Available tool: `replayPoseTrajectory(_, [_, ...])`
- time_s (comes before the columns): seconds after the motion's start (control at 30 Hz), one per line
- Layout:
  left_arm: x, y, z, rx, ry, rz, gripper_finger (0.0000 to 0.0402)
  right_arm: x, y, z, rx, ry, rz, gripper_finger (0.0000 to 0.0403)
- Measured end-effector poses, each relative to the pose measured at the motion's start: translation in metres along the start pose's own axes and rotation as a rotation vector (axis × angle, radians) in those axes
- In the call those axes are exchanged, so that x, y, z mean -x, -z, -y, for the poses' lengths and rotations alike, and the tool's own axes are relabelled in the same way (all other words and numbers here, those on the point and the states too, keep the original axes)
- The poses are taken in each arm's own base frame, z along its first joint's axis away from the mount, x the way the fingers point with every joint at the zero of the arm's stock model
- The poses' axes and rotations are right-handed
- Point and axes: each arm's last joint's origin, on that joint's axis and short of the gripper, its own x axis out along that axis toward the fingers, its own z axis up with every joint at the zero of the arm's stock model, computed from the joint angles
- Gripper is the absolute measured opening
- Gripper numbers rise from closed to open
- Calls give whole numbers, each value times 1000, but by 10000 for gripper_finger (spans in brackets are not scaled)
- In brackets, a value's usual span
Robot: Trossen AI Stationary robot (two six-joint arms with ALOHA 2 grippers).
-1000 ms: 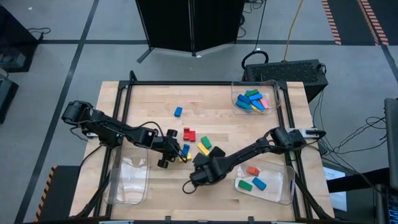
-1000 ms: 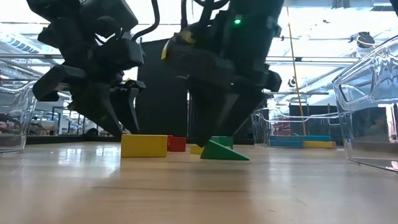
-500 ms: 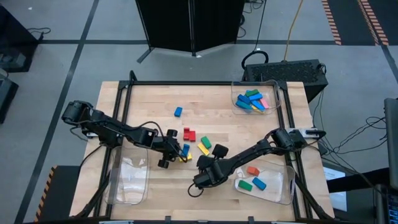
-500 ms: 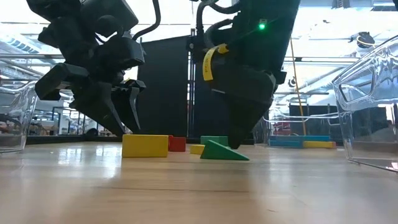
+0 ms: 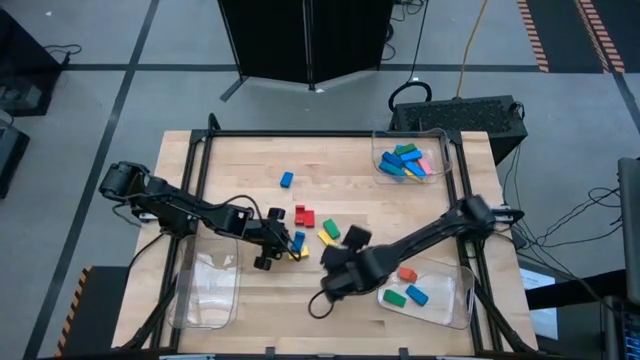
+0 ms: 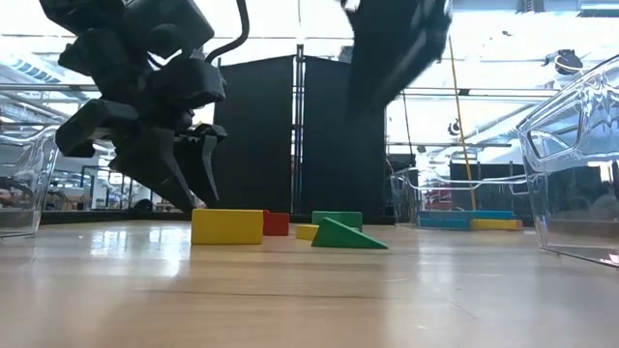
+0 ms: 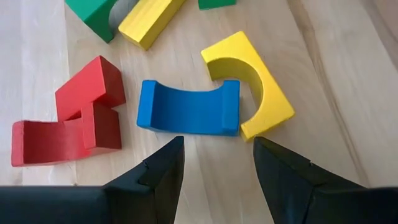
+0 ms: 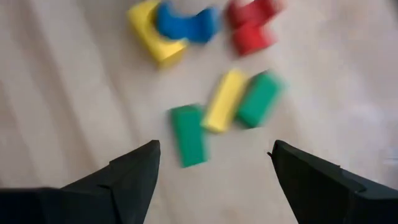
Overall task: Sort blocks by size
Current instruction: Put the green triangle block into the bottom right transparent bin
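Near the table's centre: your loose cluster of blocks lies on the bare wood table, between the two arms.
Left gripper: you see the left gripper low at the cluster's left side; its fingers stand partly apart and hold nothing. Blue arch block lies flat just ahead of the gap.
Yellow arch block: the yellow arch block touches the blue one's end, flat on the wood.
Red blocks: two red blocks rest against each other, just beside the blue arch.
Right gripper: you find the right gripper raised above the table nearer the front edge, jaws spread wide, empty. Its fingers frame the cluster from above.
Green and yellow bars: a yellow bar lies between a green block and a green wedge, all near one another.
Low view: the wedge sits tilted-faced in front, a yellow block just beside the left fingers.
Lone blue block: one small blue block sits apart, toward the back edge.
Back-right corner: a clear tray holds blue, green, pink and yellow blocks.
Front-right corner: a second tray holds a red, a green and a blue block.
Front-left corner: a third tray; you cannot tell any blocks in it.
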Motion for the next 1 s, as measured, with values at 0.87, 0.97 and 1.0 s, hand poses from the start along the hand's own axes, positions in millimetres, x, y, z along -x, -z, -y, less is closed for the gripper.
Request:
replayPoseTrajectory(0.87, [0, -2, -1, 2, -5, 17, 194, -68, 72, 24, -65, -258, 197, 302])
replayPoseTrajectory(0.97, [0, -2, -4, 1, -11, 24, 194, -77, 75, 28, -91, -298, 203, 302])
replayPoseTrajectory(1.0, [0, -2, -4, -1, -14, 28, 194, -79, 75, 29, -98, -308, 209, 302])
